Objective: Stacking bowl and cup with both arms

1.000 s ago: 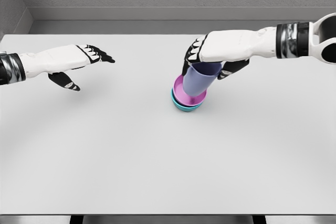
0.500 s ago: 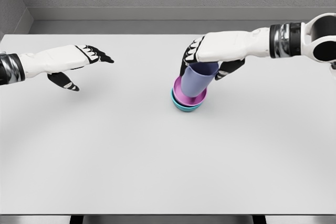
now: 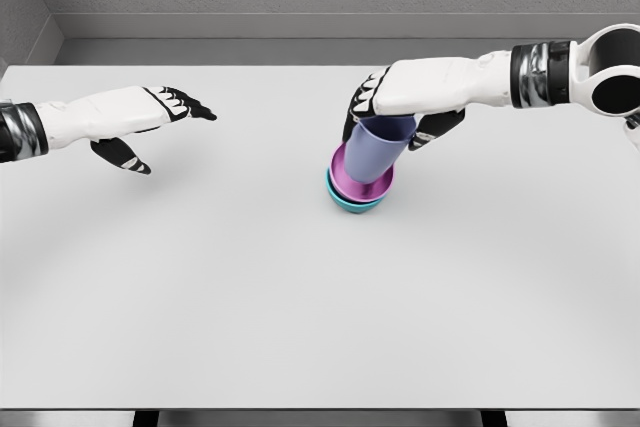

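A: Head view, where is the cup?
B: The lavender cup (image 3: 375,152) sits tilted in 2 nested bowls, pink bowl (image 3: 346,179) inside teal bowl (image 3: 345,201), mid-table (image 3: 300,297). The right hand (image 3: 400,107) grips its rim.
A: And the left hand (image 3: 140,122)?
B: Spread wide, empty, hovering far left.

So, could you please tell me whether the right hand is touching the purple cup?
Touching. The head view shows the right hand with fingers wrapped around the rim of the purple cup.
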`<action>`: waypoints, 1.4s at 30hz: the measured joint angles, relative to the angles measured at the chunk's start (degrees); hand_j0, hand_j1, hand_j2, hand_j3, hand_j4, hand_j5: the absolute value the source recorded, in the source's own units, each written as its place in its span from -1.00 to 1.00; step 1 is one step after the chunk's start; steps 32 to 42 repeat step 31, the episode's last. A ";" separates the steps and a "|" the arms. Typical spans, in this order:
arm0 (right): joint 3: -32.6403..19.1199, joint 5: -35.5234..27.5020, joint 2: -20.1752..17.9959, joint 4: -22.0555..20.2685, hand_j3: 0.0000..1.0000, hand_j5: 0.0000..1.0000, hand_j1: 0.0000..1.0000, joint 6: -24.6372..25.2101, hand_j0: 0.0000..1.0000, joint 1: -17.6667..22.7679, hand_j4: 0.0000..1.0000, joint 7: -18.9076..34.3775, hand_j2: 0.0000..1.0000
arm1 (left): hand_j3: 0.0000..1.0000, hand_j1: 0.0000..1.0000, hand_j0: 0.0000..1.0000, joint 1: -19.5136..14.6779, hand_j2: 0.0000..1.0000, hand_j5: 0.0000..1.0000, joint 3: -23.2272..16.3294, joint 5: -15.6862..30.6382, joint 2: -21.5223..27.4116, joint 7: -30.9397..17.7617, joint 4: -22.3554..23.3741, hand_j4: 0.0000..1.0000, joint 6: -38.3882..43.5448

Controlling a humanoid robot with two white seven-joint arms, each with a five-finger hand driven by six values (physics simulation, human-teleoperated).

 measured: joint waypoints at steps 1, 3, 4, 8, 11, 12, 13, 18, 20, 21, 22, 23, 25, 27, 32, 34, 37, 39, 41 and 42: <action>0.00 -0.01 0.00 0.04 0.76 0.76 0.76 0.03 0.76 0.00 0.76 0.00 0.76 | 1.00 1.00 1.00 0.00 1.00 1.00 -0.01 0.00 -0.01 0.00 0.00 1.00 0.00; 0.00 -0.04 0.01 0.09 0.91 0.91 0.91 0.17 0.91 0.00 0.91 0.00 0.91 | 1.00 1.00 1.00 0.00 1.00 1.00 0.00 0.00 -0.05 0.00 0.01 1.00 0.00; 0.00 -0.05 0.01 0.10 0.92 0.92 0.92 0.22 0.92 0.00 0.92 -0.01 0.92 | 1.00 1.00 1.00 0.00 1.00 1.00 0.00 0.00 -0.04 0.00 0.01 1.00 0.00; 0.00 -0.06 0.01 0.11 1.00 1.00 1.00 0.65 1.00 0.00 1.00 -0.01 1.00 | 1.00 1.00 1.00 0.00 1.00 1.00 -0.01 -0.05 -0.07 0.00 0.09 1.00 0.00; 0.00 -0.07 0.01 0.08 1.00 1.00 1.00 0.84 1.00 0.00 1.00 -0.01 1.00 | 1.00 1.00 1.00 0.00 1.00 1.00 -0.02 -0.08 -0.15 0.00 0.37 1.00 0.00; 0.00 -0.07 0.02 0.07 1.00 1.00 1.00 0.87 1.00 0.00 1.00 -0.01 1.00 | 1.00 1.00 1.00 0.00 1.00 1.00 -0.02 -0.08 -0.17 0.00 0.42 1.00 0.00; -0.02 -0.09 0.02 0.07 1.00 1.00 1.00 0.89 1.00 0.00 1.00 -0.01 1.00 | 1.00 1.00 1.00 0.00 1.00 1.00 -0.02 -0.08 -0.18 0.00 0.45 1.00 0.00; -1.56 -0.51 -0.41 0.08 1.00 1.00 1.00 0.80 1.00 -0.35 1.00 0.00 1.00 | 1.00 1.00 1.00 0.00 1.00 1.00 -0.03 -0.08 -0.26 0.00 0.52 1.00 0.00; -3.32 -2.39 -1.66 0.19 1.00 1.00 1.00 0.70 1.00 0.44 1.00 0.00 1.00 | 1.00 1.00 1.00 0.00 1.00 1.00 -0.06 -0.09 -0.25 0.00 0.54 1.00 0.00; -4.02 -3.87 -2.73 0.52 1.00 1.00 1.00 0.61 1.00 0.70 1.00 -0.01 1.00 | 1.00 1.00 1.00 0.09 1.00 1.00 -0.12 -0.11 -0.19 0.00 0.54 1.00 0.00; -4.55 -5.50 -3.95 1.01 1.00 1.00 1.00 0.52 1.00 2.37 1.00 0.00 1.00 | 1.00 1.00 1.00 0.09 1.00 1.00 -0.21 -0.13 -0.12 -0.01 0.51 1.00 0.00; -5.19 -7.11 -5.23 1.61 1.00 1.00 1.00 0.47 1.00 4.33 1.00 -0.02 1.00 | 1.00 1.00 1.00 0.09 1.00 1.00 -0.29 -0.17 -0.07 -0.01 0.49 1.00 -0.02; -7.00 -9.81 -7.98 2.73 1.00 1.00 1.00 0.32 1.00 7.65 1.00 0.01 1.00 | 1.00 1.00 1.00 0.09 1.00 1.00 -0.36 -0.13 -0.02 -0.03 0.47 1.00 0.00; -9.04 -11.81 -10.53 3.71 1.00 1.00 1.00 0.08 1.00 11.69 1.00 0.01 1.00 | 1.00 1.00 1.00 0.09 1.00 1.00 -0.41 -0.16 -0.08 -0.01 0.46 1.00 0.00; -11.31 -14.24 -13.31 6.11 1.00 1.00 1.00 -1.35 1.00 11.95 1.00 0.00 1.00 | 1.00 1.00 1.00 0.00 1.00 1.00 -0.46 -0.15 -0.24 0.00 0.45 1.00 0.00; -11.31 -14.24 -13.31 6.11 1.00 1.00 1.00 -1.35 1.00 11.95 1.00 0.00 1.00 | 1.00 1.00 1.00 0.00 1.00 1.00 -0.46 -0.15 -0.24 0.00 0.45 1.00 0.00; -11.31 -14.24 -13.31 6.11 1.00 1.00 1.00 -1.35 1.00 11.95 1.00 0.00 1.00 | 1.00 1.00 1.00 0.00 1.00 1.00 -0.46 -0.15 -0.24 0.00 0.45 1.00 0.00; -11.31 -14.24 -13.31 6.11 1.00 1.00 1.00 -1.35 1.00 11.95 1.00 0.00 1.00 | 1.00 1.00 1.00 0.00 1.00 1.00 -0.46 -0.15 -0.24 0.00 0.45 1.00 0.00; -11.31 -14.24 -13.31 6.11 1.00 1.00 1.00 -1.35 1.00 11.95 1.00 0.00 1.00 | 1.00 1.00 1.00 0.00 1.00 1.00 -0.46 -0.15 -0.24 0.00 0.45 1.00 0.00; -11.31 -14.24 -13.31 6.11 1.00 1.00 1.00 -1.35 1.00 11.95 1.00 0.00 1.00 | 1.00 1.00 1.00 0.00 1.00 1.00 -0.46 -0.15 -0.24 0.00 0.45 1.00 0.00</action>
